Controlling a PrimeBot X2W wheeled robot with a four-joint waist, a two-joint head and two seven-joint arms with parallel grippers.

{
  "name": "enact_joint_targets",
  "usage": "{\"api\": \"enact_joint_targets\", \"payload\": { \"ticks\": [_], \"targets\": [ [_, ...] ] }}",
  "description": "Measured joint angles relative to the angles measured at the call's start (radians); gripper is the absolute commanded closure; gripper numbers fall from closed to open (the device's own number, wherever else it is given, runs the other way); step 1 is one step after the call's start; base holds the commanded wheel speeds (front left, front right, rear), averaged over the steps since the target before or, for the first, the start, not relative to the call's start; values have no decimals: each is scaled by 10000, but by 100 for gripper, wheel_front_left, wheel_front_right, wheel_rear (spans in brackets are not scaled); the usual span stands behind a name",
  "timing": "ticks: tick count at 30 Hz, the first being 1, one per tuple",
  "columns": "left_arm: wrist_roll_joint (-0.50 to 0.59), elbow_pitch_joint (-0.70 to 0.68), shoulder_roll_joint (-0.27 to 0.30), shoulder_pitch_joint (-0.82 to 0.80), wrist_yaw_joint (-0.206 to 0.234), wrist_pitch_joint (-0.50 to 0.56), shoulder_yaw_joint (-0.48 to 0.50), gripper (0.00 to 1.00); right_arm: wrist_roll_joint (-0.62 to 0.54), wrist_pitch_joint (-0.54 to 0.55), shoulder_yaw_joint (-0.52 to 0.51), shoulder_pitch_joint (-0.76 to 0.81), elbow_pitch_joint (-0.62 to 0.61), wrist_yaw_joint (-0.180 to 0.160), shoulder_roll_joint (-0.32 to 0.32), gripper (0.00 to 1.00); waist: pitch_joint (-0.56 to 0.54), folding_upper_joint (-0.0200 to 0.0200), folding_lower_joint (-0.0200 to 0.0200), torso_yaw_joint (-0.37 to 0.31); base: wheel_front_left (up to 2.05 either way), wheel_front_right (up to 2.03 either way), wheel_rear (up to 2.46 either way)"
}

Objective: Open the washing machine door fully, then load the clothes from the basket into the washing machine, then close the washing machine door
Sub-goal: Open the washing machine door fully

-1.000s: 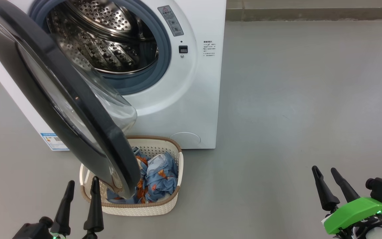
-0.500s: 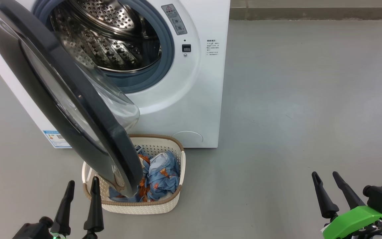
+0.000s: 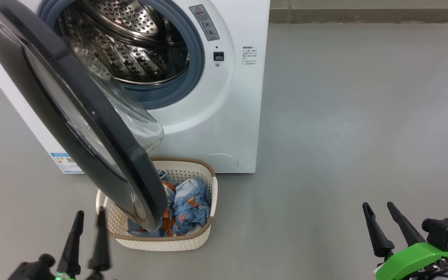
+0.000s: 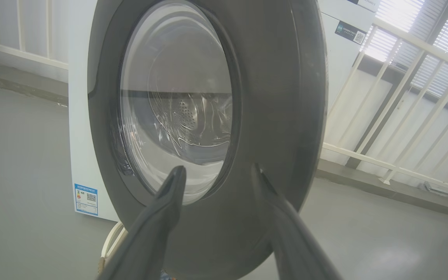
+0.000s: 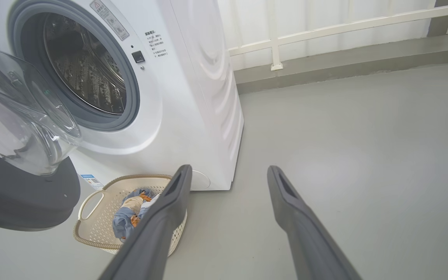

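Left gripper (image 3: 90,213): fingers drawn closer than half a second ago, blurred and shifted a little left at the near left. A gap remains between them and nothing is held. From its wrist they point at the lower part of the door's black rim.
Right gripper (image 3: 377,205): edged slightly left at the near right, fingers spread wide over the grey floor (image 3: 344,116), holding nothing.
Washing machine door (image 3: 134,163): unchanged, swung partly out to the left, a glossy black rim around a bulging clear glass bowl. Its lower edge hangs over the basket's left half.
Washing machine (image 3: 224,116): white, at the far left, with its steel perforated drum (image 3: 130,42) showing inside a grey gasket (image 3: 196,58) and a blue label (image 3: 66,162) at the lower left corner.
Basket (image 3: 169,243): cream with a brown rim, on the floor just in front of the machine.
Clothes (image 3: 189,204): blue printed fabric bundled inside the basket, as before.
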Motion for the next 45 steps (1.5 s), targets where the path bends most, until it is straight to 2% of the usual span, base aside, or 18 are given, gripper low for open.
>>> {"api": "enact_joint_targets", "payload": {
  "ticks": [5, 11, 16, 21, 27, 31, 38, 45],
  "targets": [
    [2, -493, -71, -168, 0, 0, 627, 100, -29, 0, 4, 2, -4, 0, -4, 0, -14, 0, 0, 15, 0, 0, 0],
    [142, -2048, -234, -438, 0, -8, 736, 100, -82, 0, 50, 3, -63, 0, -15, 0, -5, 0, 0, -12, 0, 0, 0],
    [293, -3511, -267, -440, 0, -10, 81, 100, -86, 0, 94, 2, -82, 0, -17, 0, 37, 0, 0, -94, 0, 0, 0],
    [606, -4017, -268, -448, 0, -10, -1346, 100, -157, 0, 130, -3, -121, 0, -13, 0, 125, 0, -1, -150, 0, 0, 0],
    [205, -3402, -267, -894, 31, -10, -2819, 100, -575, 0, -148, -4, -213, 0, 44, 0, 253, 0, 0, -182, 0, 0, 0],
    [-203, -2681, -267, -1331, 88, -10, -3388, 100, -1062, 0, -391, -3, -267, 0, 94, 0, 305, 0, 0, -173, 0, 0, 0],
    [-1220, -1365, -270, -1946, 196, -8, -3668, 100, -1484, 0, -685, 1, -353, 0, 192, 0, 369, 0, 0, -144, 0, 0, 0],
    [-1802, 52, -272, -2617, 554, -8, -3685, 100, -1751, 0, -930, 1, -443, 0, 253, 0, 430, 0, 0, -109, 0, 0, 0]
  ]
}}
